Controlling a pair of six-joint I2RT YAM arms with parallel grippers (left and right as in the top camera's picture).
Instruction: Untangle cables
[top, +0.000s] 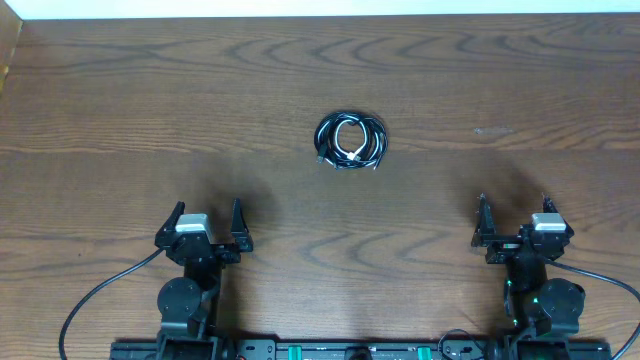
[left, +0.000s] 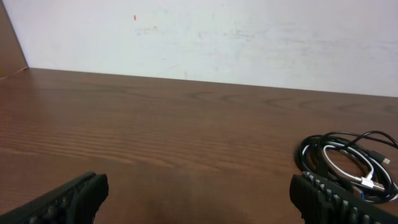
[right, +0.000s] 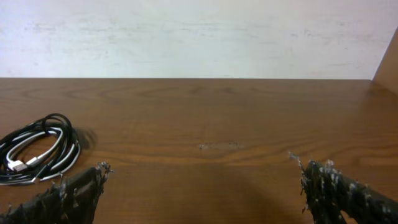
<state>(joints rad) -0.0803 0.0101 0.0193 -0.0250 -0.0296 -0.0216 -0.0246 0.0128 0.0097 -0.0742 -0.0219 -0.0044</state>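
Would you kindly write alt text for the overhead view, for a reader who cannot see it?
A small coil of black and white cables lies midway on a wooden table. Below it, the left gripper and right gripper rest open, both clear of the coil.

Coiled cables (top: 351, 141) on wooden table (top: 150, 110)

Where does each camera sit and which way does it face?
Overhead: above the table, looking straight down; left end effector and right end effector open at the bottom edge, cables coiled ahead of them.
Left wrist: low over the table, facing the far wall; own fingers below, cables at right.
Right wrist: likewise; own fingers below, cables at left.
Shared: all three see the cables.
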